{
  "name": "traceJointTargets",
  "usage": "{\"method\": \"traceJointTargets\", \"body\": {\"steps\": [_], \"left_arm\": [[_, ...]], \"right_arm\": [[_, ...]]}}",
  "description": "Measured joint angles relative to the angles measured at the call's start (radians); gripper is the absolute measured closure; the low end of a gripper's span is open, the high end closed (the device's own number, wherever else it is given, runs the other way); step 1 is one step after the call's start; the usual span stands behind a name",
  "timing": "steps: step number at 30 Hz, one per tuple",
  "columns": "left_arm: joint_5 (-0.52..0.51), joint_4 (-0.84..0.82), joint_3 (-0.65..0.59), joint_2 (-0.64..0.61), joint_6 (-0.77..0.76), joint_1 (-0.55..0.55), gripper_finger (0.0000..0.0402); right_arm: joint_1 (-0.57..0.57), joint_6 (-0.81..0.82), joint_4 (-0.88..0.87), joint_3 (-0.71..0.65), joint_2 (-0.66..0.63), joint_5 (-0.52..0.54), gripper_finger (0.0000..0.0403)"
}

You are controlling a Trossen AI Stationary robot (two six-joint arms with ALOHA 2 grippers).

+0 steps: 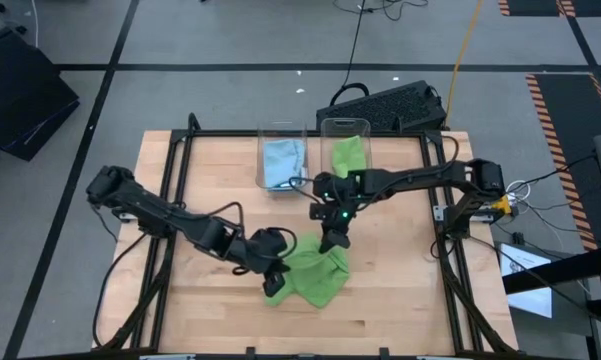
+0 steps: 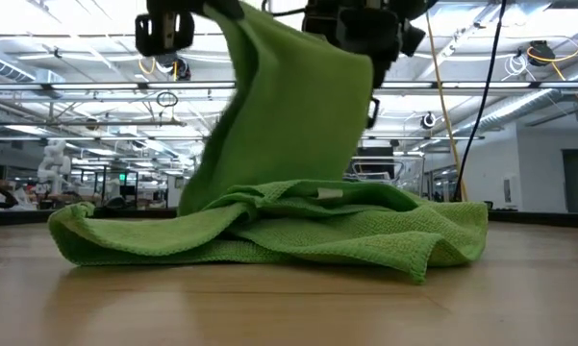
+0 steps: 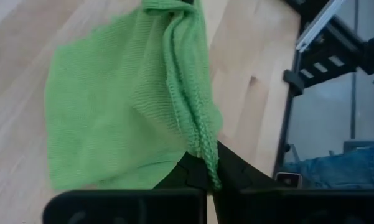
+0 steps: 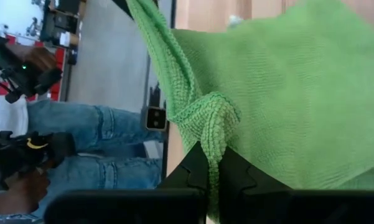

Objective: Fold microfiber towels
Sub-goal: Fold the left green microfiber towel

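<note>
Watching all four views, I note one lime green towel (image 1: 310, 275) crumpled on the wooden table (image 1: 400, 310), toward its front middle. Both grippers have it.

Left gripper (image 1: 276, 266): raised well above the table at the towel's left edge. In its wrist view the two fingers are pressed together on a bunched hem of the green cloth (image 3: 202, 140), and the rest of the towel fans out beyond the fingertips across the bare wood.

Right gripper (image 1: 332, 240): at the towel's far edge, reaching in from the right side of the table. Its wrist view shows the jaws pinching a gathered fold (image 4: 213, 134), with the cloth spreading away from the fingers.

From table height, part of the towel (image 2: 279, 125) rises as a hanging sheet toward the grippers at the top of frame, while the remainder lies in a rumpled heap on the table below.

Two clear bins stand side by side at the back of the table: a light blue towel (image 1: 284, 160) sits in the left bin (image 1: 279, 131), and a second green towel (image 1: 347, 153) in the right bin (image 1: 343, 126).

A person's legs in jeans (image 4: 93, 124) show beyond the table edge.
</note>
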Motion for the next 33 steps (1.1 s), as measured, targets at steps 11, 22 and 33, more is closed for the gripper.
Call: {"method": "traceJointTargets", "body": {"steps": [11,22,33], "left_arm": [[0.021,-0.024,0.002,0.077,-0.018,0.01,0.0396],[-0.169,-0.355,0.002,-0.041,-0.009,0.102,0.0393],[-0.215,-0.476,0.002,-0.109,-0.011,0.17,0.0397]], "right_arm": [[-0.027,0.015,0.193,-0.11,0.001,0.009,0.0401],[-0.15,0.051,0.453,-0.11,0.002,0.085,0.0401],[-0.193,0.042,0.532,-0.11,0.002,0.081,0.0401]]}}
